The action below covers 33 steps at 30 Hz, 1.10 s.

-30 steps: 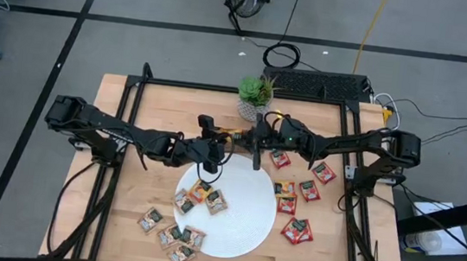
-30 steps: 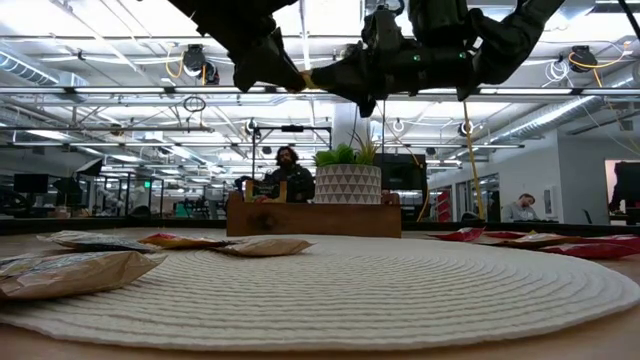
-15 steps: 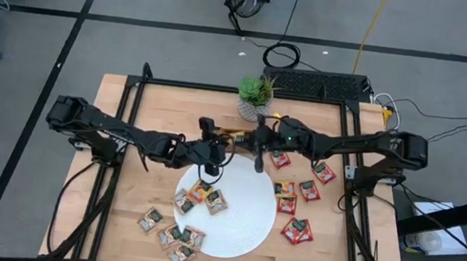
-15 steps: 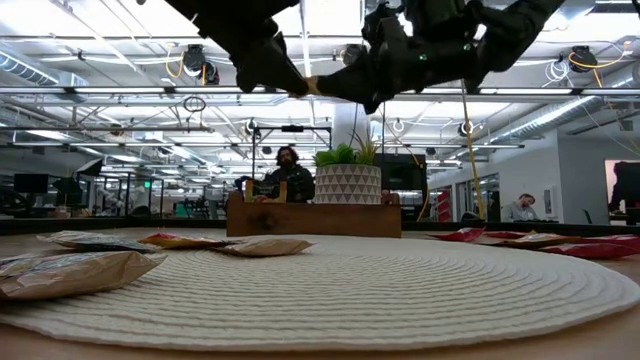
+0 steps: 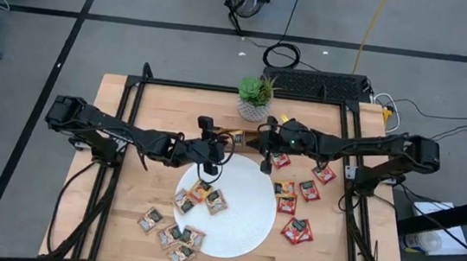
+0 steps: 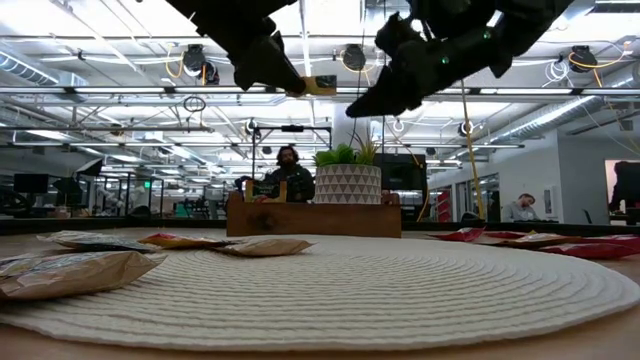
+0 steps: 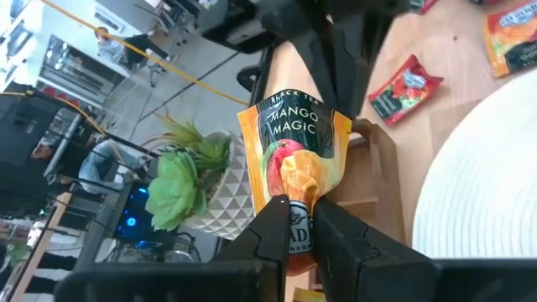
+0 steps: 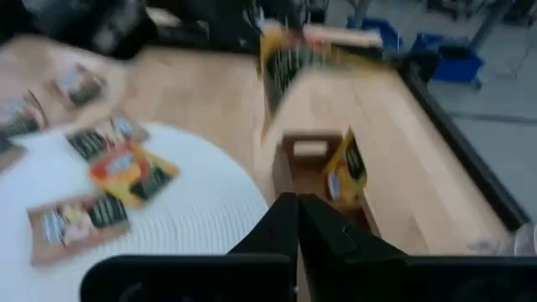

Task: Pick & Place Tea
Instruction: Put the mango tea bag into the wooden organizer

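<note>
Pinching an orange tea bag (image 7: 295,172) by its bottom edge, the left claw (image 7: 299,220) is clamped nearly shut on it, up in the air over the far rim of the white plate (image 5: 245,223), w/ the wooden tray (image 5: 235,136) just past it. "Mango Magic" on the bag, hanging upright in the left wrist view. Right claw (image 5: 266,162) is clenched w/ nothing in it, just beside the left one, also over the plate's far edge. Rest of the tea: a few tan bags (image 5: 201,197) on the plate's left side, more of them off its near-left edge on the table (image 5: 141,186), red bags (image 5: 299,195) scattered on the right side. Another orange bag (image 8: 346,168) stands in a tray slot. Potted plant (image 5: 255,95) at the back edge of the table. Low view shows an office-type room behind, ceiling lights, a person (image 6: 288,172) sitting past the tray.
</note>
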Motion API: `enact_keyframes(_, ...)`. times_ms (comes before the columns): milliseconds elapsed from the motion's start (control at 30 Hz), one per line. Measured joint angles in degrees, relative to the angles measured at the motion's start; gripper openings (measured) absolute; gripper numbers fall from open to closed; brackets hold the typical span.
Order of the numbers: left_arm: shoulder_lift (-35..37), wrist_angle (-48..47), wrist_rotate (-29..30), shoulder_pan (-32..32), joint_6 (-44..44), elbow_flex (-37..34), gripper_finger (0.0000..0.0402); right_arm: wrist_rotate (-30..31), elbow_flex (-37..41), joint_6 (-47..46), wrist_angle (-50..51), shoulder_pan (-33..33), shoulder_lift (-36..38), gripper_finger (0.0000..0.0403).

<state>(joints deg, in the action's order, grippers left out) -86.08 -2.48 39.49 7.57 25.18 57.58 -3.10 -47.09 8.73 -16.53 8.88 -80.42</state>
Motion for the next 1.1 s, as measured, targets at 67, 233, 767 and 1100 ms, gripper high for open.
enact_keyframes(67,0.0,0.19,-0.05,0.0,0.01,0.0,0.0049,-0.19,-0.13,-0.98,-2.19,-0.06,0.02,0.0)
enact_keyframes(233,0.0,0.65,-0.24,0.0,0.16,0.0,0.0049,-1.55,-0.01,-2.68,-3.42,0.82,-0.74,0.0035)
enact_keyframes(767,0.0,0.59,-0.44,-0.05,0.14,0.0,0.0049,-12.35,-0.13,-12.95,-12.23,2.28,-2.13,0.0159)
enact_keyframes(1100,-0.01,0.87,-0.46,-0.13,0.11,0.0,0.0049,-12.3,-0.17,-15.56,-19.48,2.3,-7.08,0.0125)
